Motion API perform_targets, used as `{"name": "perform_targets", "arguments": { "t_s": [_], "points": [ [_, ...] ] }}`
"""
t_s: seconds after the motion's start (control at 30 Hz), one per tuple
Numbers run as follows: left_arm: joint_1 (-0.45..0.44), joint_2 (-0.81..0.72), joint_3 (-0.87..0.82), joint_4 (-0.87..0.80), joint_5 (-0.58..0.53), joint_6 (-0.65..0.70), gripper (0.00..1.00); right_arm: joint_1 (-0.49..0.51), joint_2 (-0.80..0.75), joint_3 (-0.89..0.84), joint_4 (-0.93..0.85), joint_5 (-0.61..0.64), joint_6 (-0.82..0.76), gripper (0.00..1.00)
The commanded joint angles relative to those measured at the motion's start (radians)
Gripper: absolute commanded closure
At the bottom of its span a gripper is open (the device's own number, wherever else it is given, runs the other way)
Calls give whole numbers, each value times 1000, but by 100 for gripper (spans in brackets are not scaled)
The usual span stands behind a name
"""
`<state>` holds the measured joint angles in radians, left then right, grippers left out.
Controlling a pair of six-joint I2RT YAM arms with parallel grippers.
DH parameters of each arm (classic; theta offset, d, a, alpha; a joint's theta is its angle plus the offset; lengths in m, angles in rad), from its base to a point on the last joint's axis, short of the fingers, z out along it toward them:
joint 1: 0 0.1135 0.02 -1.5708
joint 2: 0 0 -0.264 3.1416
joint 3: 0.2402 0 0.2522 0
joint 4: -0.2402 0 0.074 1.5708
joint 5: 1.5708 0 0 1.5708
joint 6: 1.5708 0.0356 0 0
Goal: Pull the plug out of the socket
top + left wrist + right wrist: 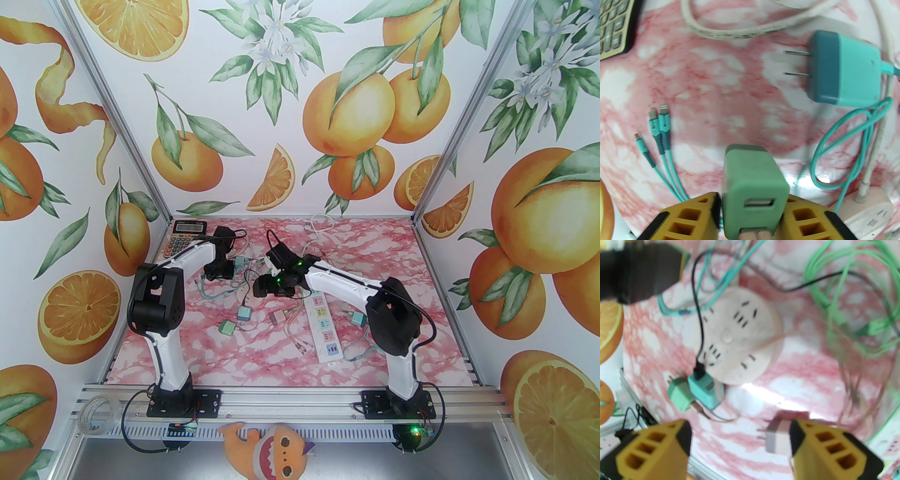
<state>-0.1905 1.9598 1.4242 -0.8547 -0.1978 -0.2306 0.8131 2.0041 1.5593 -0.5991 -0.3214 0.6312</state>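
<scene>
In the left wrist view a green plug (752, 187) sits between the yellow fingers (703, 211) of my left gripper (751, 208). A thin gap shows on the plug's left side, and its prongs point away, free of any socket. The round pink socket (736, 333) lies ahead of my right gripper (740, 439), which stands wide open and holds nothing. A grey-pink plug (778, 436) lies against its right finger. From above, the left gripper (220, 269) and right gripper (262, 286) flank the round socket (243, 294).
A teal plug (846, 70) lies loose with bare prongs beside a white cable (740, 32). Teal and green plugs (693, 392) rest by the round socket. A white power strip (321, 323), a calculator (187, 236) and tangled cables crowd the table.
</scene>
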Motion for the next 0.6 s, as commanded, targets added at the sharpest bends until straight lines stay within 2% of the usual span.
{"name": "perform_targets", "arguments": {
  "t_s": [0.0, 0.13, 0.2, 0.37, 0.43, 0.57],
  "points": [
    [-5, -89, -15, -12, 24, -21, 43, 32, 23, -4, 78, -87, 15, 26],
    [-6, -159, -34, -36, 27, -30, 28, 39, 10, 21, 106, -112, 7, 25],
    [-5, -203, -44, -47, 37, -37, 18, 35, -15, 28, 101, -79, -4, 24],
    [2, -318, -58, -77, 51, -65, 8, -18, -119, -18, 107, 19, -10, 23],
    [15, -365, -64, -80, 55, -79, 7, -44, -170, -46, 101, 75, -21, 23],
    [65, -496, -102, -40, 25, -133, 2, -113, -295, -115, 58, 242, -41, 16]
  ]
}}
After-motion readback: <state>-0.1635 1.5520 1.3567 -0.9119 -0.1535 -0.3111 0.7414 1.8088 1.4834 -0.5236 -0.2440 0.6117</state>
